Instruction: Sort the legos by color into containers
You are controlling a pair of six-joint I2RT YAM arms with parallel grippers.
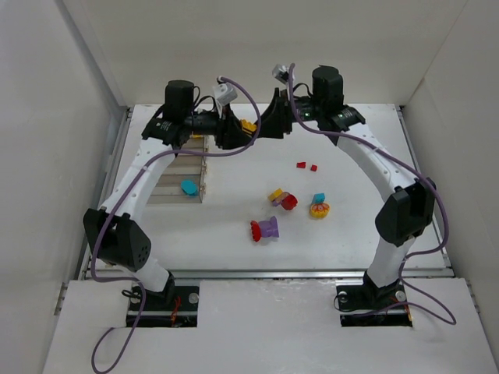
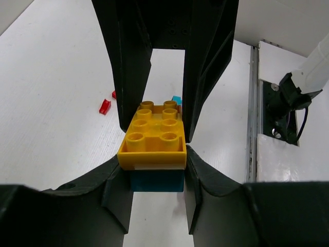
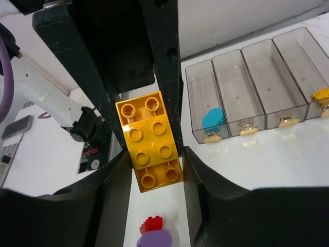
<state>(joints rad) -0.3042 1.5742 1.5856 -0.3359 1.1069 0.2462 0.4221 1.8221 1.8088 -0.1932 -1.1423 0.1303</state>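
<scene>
A clump of legos, a yellow brick (image 1: pixel 248 125) stacked on a dark blue brick (image 2: pixel 157 181), hangs in the air over the back of the table. My left gripper (image 2: pixel 154 172) is shut on one end of it. My right gripper (image 3: pixel 156 154) is shut on the other end of the yellow brick (image 3: pixel 151 139), facing the left one. The containers (image 3: pixel 267 77) are four clear bins in a row, at the left in the top view (image 1: pixel 181 178). One end bin holds a cyan piece (image 3: pixel 212 118); the other end bin holds a yellow piece (image 3: pixel 321 94).
Loose legos lie mid-table: two small red pieces (image 1: pixel 307 166), a yellow-purple-red clump (image 1: pixel 282 199), a cyan-yellow-red clump (image 1: pixel 319 206) and a red-purple clump (image 1: pixel 265 229). White walls enclose the table on three sides.
</scene>
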